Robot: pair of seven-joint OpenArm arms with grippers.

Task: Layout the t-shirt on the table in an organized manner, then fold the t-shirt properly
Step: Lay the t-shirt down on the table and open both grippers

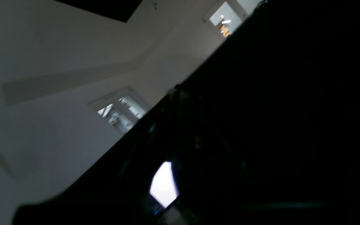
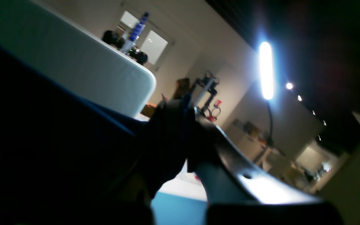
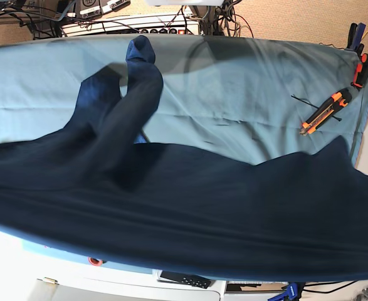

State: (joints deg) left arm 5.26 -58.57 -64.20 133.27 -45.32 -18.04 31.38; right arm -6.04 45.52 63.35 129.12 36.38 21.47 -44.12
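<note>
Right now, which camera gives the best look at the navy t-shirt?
The base view: the t-shirt stretches across the whole frame above the teal table, one sleeve draped toward the far edge. The right wrist view shows only a dark bunched fold up close; the left wrist view shows only an unreadable dark mass.

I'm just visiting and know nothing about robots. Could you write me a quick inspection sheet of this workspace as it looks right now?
Surface: table draped in light teal cloth, faintly creased.
Job's things: t-shirt, dark navy, stretched wide across the near side, one part trailing toward the far edge.
Clutter: orange-and-black tool near the far corner; clamps at that edge.
Grippers: left gripper shut, lost in dark fabric; right gripper shut on the t-shirt.
Cables: tangle and power strip beyond the far edge.
Surroundings: bright lamp, windows, white walls.
</note>
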